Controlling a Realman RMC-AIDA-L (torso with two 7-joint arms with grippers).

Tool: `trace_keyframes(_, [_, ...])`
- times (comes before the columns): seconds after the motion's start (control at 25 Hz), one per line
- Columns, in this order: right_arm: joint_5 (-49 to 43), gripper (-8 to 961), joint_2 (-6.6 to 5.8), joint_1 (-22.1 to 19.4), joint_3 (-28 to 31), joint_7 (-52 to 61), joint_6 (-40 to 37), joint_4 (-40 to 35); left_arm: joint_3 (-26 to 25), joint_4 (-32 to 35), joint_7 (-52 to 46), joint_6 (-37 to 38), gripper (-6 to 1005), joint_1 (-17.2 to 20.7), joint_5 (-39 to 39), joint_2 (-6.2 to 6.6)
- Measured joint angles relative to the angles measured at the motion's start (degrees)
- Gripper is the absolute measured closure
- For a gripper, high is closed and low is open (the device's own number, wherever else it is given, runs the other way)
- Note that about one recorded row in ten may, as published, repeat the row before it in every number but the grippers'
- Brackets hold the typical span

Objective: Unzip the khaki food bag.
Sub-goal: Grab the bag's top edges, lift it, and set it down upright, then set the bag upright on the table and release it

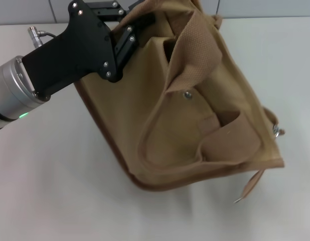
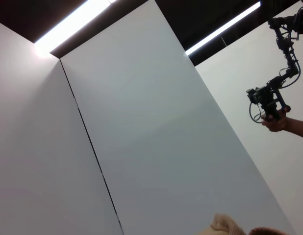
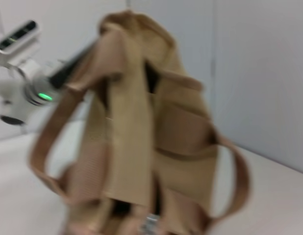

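Left pincer (image 1: 126, 31) at khaki food bag (image 1: 195, 115) top edge, table (image 1: 54, 191)

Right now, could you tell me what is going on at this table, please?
The left gripper is at the far upper corner of the khaki bag, which hangs tilted above the white table. The bag's handles flop over its front pocket. The right arm is out of the head view; its camera faces the bag's end.
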Motion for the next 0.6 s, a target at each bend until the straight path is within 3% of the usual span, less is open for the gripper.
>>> trace_keyframes(0.28, [-9.9, 333, 0.96, 4.4, -0.1, -6.0, 4.6, 5.8, 0.0, 0.0, -0.1, 0.9, 937, 0.2, 0.0, 0.00])
trace_keyframes(0.52, [-14.0, 111, 1.09, 7.4, -5.7, -6.8, 5.1, 10.1, 0.1, -0.3, -0.1, 0.9, 937, -0.2, 0.0, 0.00])
trace_keyframes(0.6, [-14.3, 108, 1.14, 7.5, -8.0, -6.8, 5.6, 10.3, 0.1, -0.3, -0.2, 0.9, 937, -0.3, 0.0, 0.00])
